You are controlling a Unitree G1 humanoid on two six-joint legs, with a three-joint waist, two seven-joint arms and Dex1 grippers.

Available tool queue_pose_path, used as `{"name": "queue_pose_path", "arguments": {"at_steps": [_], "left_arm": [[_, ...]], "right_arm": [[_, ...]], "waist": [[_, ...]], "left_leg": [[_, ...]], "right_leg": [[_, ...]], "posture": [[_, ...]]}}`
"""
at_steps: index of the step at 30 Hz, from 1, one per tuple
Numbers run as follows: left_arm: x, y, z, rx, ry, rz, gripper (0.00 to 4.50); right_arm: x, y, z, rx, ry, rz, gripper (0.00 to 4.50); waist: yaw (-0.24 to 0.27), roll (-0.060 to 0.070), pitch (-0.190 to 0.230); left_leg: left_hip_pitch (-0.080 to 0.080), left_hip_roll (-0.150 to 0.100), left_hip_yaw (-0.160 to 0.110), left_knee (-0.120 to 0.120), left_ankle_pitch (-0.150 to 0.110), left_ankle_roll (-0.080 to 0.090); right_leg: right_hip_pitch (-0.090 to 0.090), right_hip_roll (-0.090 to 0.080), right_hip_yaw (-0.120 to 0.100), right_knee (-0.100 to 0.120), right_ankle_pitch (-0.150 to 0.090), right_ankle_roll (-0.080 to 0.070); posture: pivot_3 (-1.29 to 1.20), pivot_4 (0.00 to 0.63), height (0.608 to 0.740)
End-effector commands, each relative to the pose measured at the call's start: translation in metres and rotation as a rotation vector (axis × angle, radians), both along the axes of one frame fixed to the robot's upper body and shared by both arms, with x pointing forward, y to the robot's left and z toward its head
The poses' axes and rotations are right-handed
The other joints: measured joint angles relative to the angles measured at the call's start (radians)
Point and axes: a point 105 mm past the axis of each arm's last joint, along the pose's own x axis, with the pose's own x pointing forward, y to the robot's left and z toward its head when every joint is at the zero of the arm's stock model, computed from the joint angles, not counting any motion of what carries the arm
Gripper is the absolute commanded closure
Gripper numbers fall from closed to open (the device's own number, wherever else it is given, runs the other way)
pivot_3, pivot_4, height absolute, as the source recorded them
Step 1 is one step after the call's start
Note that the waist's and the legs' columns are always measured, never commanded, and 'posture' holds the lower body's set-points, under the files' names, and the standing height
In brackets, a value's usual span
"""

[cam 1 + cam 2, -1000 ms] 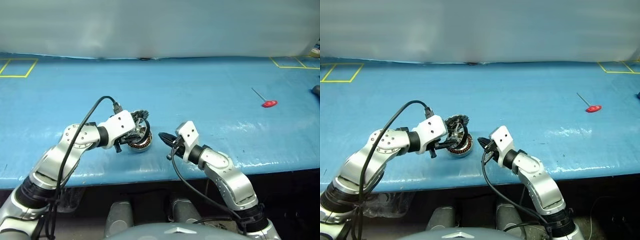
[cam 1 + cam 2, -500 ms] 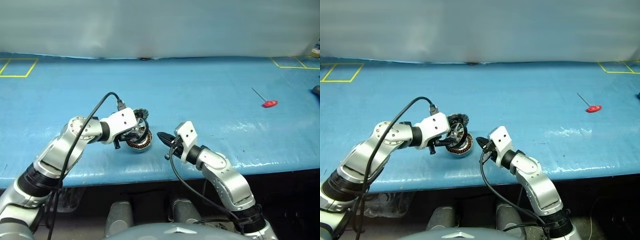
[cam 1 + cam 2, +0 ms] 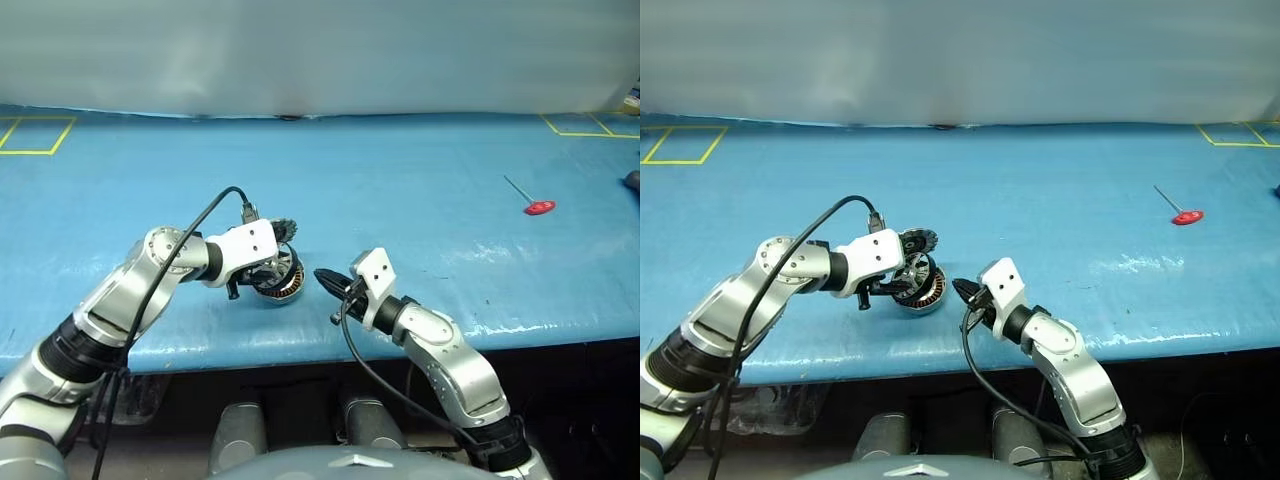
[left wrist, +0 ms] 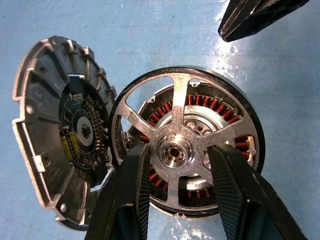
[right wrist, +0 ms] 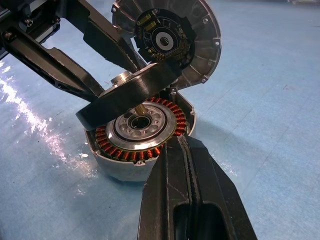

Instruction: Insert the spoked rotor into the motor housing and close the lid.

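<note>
My left gripper [image 4: 177,161] is shut on the spoked rotor [image 4: 177,100], its two fingers pinching the shiny hub. The rotor [image 5: 127,92] hangs tilted just over the motor housing [image 5: 125,167], one edge low at the cup's rim, with the copper coils [image 4: 220,112] showing beneath the spokes. The lid [image 4: 60,130] stands open behind the housing [image 3: 286,291], joined at its edge, with its inner circuit face showing. My right gripper [image 3: 325,277] is shut and empty, its tips pointing at the housing's near wall from the right, very close to it.
A red-handled tool [image 3: 539,207] lies far off to the right on the blue table [image 3: 420,180]. Yellow tape squares [image 3: 30,135] mark the back corners. The table's front edge [image 3: 300,345] runs just below the housing. A dark object [image 3: 632,180] sits at the right border.
The left wrist has turned, so the rotor has tipped from nearly upright to lying flatter and lower over the housing. The right gripper has stayed beside the housing.
</note>
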Motion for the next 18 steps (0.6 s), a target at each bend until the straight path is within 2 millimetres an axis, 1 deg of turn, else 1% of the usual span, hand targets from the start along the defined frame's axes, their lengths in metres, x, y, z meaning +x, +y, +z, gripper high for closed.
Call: {"name": "queue_pose_path", "arguments": {"at_steps": [1,18], "left_arm": [[0.0047,-0.004,0.0052,0.011,-0.03,-0.026,3.03],[0.0048,-0.01,0.0019,0.046,-0.013,-0.09,3.03]], "right_arm": [[-0.0018,-0.0017,0.0064,0.031,-0.027,0.003,4.5],[-0.0059,-0.0031,0.0014,0.02,-0.012,0.014,4.5]], "waist": [[0.0,0.0,0.0],[0.005,0.0,0.0]], "left_leg": [[0.0,0.0,0.0,0.0,0.0,0.0],[0.0,0.0,0.0,0.0,0.0,0.0]], "right_leg": [[0.0,0.0,0.0,0.0,0.0,0.0],[0.0,0.0,0.0,0.0,0.0,0.0]], "posture": [[0.0,0.15,0.74],[0.0,0.15,0.74]]}}
